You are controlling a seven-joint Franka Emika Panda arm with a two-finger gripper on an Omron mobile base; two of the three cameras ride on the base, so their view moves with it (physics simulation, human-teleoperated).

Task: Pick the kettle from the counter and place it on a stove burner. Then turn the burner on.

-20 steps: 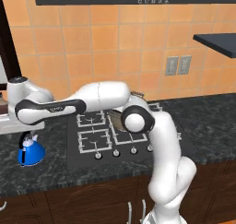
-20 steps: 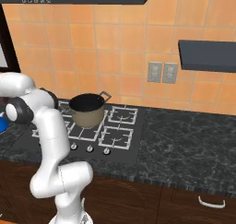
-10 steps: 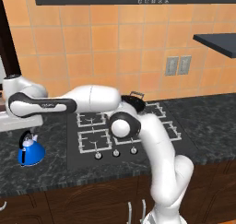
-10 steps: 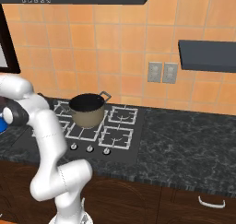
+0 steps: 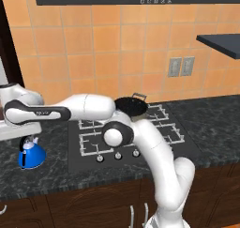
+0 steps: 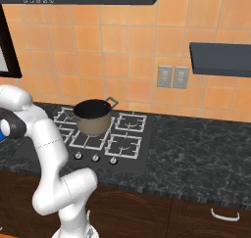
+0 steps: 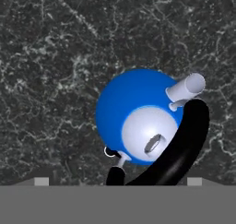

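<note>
I see the long dark marbled stone counter running across the lower half of both base views, dark brown wooden cabinet fronts under it. Orange tiled wall behind, upper half of frame. My white arm rises from lower right of the left base view and stretches to the left edge, its hand end sitting above the kettle.

Black stove top sits mid-frame in the right base view, with square silver-white wire burner grates; one bare stove burner is at front right of the set. Bronze-brown pot with dark inside stands on a back grate, near centre of that view. Small round silver knobs line the front edge of the stove.

Small bright blue dome-shaped kettle stands on the counter at left, mid-height in the left base view, left of the stove and apart from it. In the hand view the kettle is centre frame on bare stone, pale silvery top, short silver spout to upper right, thin black arched handle curving to the bottom edge.

Gripper at bottom of the hand view: jaws spread fully wide, holding nothing, fingertips clear of the kettle.
</note>
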